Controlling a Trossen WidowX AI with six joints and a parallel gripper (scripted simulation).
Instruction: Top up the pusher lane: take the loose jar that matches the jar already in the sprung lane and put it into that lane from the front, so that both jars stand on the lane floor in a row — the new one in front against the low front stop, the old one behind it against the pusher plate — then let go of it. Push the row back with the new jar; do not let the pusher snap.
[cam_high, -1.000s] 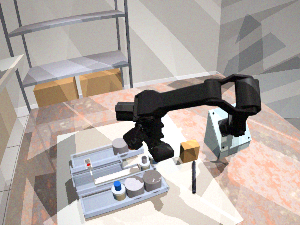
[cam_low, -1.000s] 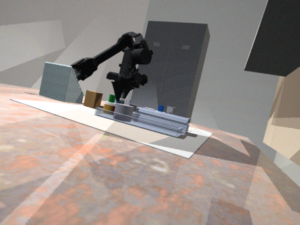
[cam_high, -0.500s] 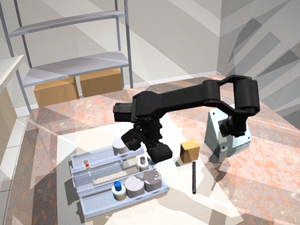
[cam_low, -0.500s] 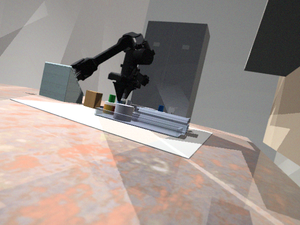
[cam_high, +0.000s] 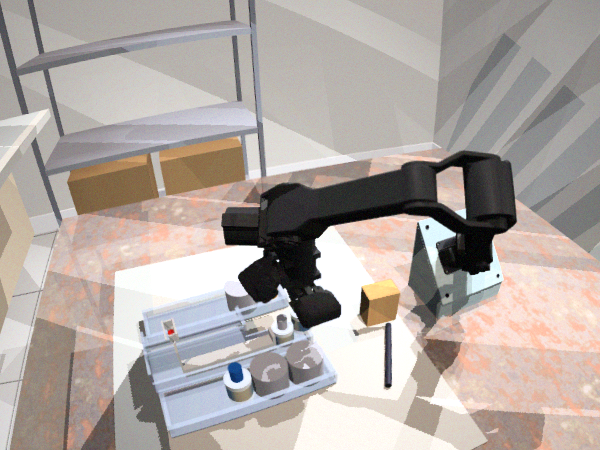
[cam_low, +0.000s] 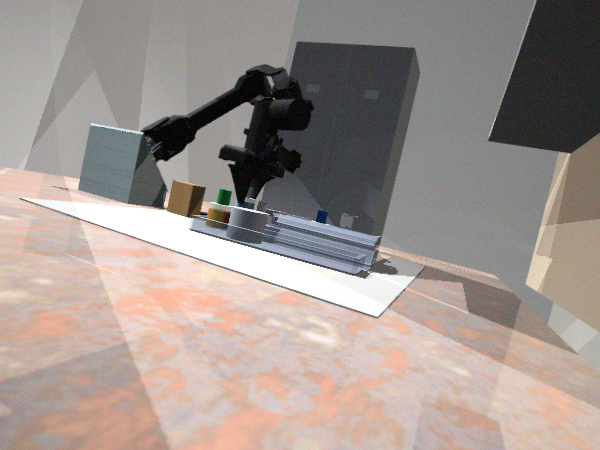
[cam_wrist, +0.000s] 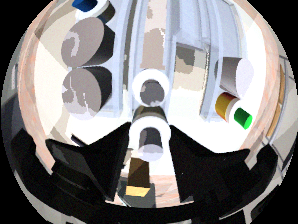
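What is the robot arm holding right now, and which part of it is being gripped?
A white jar with a grey cap, pinched between the gripper's fingers; exactly how high, I cannot tell.
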